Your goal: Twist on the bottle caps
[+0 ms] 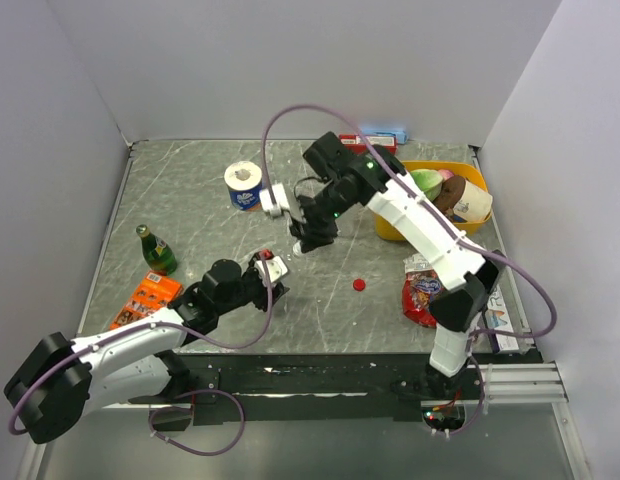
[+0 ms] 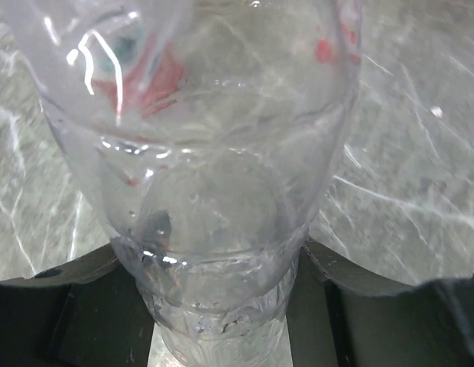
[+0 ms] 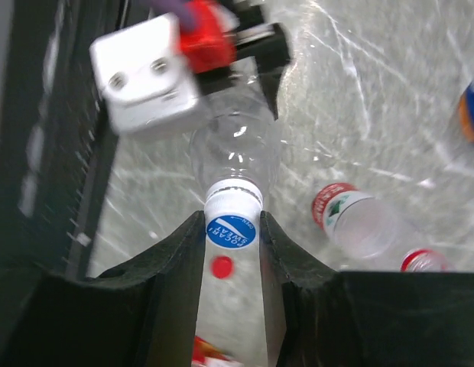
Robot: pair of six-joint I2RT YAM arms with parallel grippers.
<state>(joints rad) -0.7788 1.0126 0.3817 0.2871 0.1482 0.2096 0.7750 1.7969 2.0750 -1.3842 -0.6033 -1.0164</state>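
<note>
From above, your left arm (image 1: 140,345) lies low across the table (image 1: 190,215) from the near left corner. The left gripper (image 1: 273,270) points toward the middle. Your right arm (image 1: 430,235) rises from the near right, arches over the yellow basket (image 1: 477,183) and bends down, so the right gripper (image 1: 308,240) faces the left one, just beside it. A red cap (image 1: 359,284) lies alone on the table to their right. A toilet roll (image 1: 244,185) and a green bottle (image 1: 156,250) stand well apart on the left. What sits between the two grippers is too faint here to make out.

Your left wrist camera fills that in. A clear bottle (image 2: 214,191) takes up nearly the whole view, its base end wedged between the dark fingers (image 2: 69,306), so the left gripper is clamped on it. The cap end is out of view here.

Your right wrist camera shows the far end. A blue cap (image 3: 231,228) with a white skirt sits on the bottle's neck, and the right fingers (image 3: 176,275) press on it from both sides. The left gripper holds the other end of the bottle beyond. Only this view shows a second bottle (image 3: 355,222) with a red label band, lying on its side to the right.
</note>
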